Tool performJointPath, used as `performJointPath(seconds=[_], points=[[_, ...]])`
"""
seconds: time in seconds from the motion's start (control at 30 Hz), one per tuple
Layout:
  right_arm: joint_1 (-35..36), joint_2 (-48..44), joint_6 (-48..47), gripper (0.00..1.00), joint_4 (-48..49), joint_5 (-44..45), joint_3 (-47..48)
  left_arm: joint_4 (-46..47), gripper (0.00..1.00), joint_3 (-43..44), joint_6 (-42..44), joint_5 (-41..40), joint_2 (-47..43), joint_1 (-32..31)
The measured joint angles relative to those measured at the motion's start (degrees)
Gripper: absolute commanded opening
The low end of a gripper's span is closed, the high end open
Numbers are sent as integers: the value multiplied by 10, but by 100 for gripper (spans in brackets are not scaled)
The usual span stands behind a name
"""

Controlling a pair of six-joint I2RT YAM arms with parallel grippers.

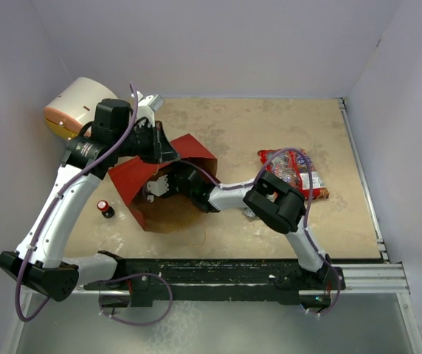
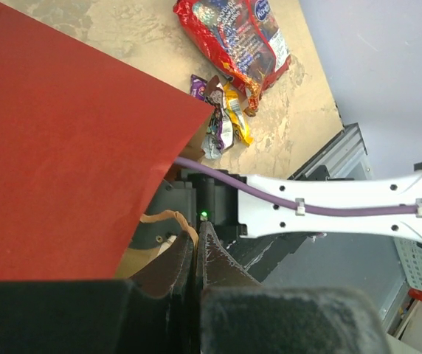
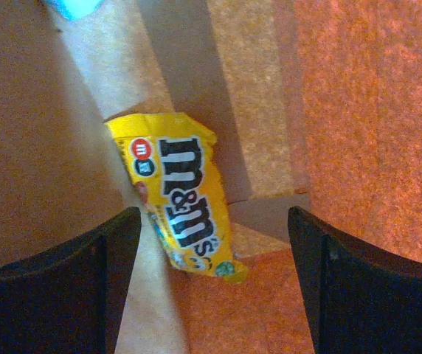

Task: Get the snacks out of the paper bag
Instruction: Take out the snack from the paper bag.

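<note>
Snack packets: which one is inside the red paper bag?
The yellow M&M's candy packet, on the paper bag's brown inside before the open right gripper. The large red-and-clear bag and small wrappers lie outside on the table.

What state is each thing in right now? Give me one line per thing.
paper bag: on its side, mouth open
left gripper: shut on the bag's handle cord
right gripper: open, inside the bag
yellow candy packet: inside the bag, between the right jaws, not gripped
large red-and-clear bag: out on the table
small packets: out, beside the large bag
</note>
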Motion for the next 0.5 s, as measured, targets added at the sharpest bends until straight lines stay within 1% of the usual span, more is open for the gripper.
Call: performJointPath(seconds=[0.37,0.5], points=[[-25,80,-15,78,-9,-10,102,-5,0,23,11,25,15,0],[-31,100,-12,72,-24,-19,118,-8,0,27,13,28,22,0]])
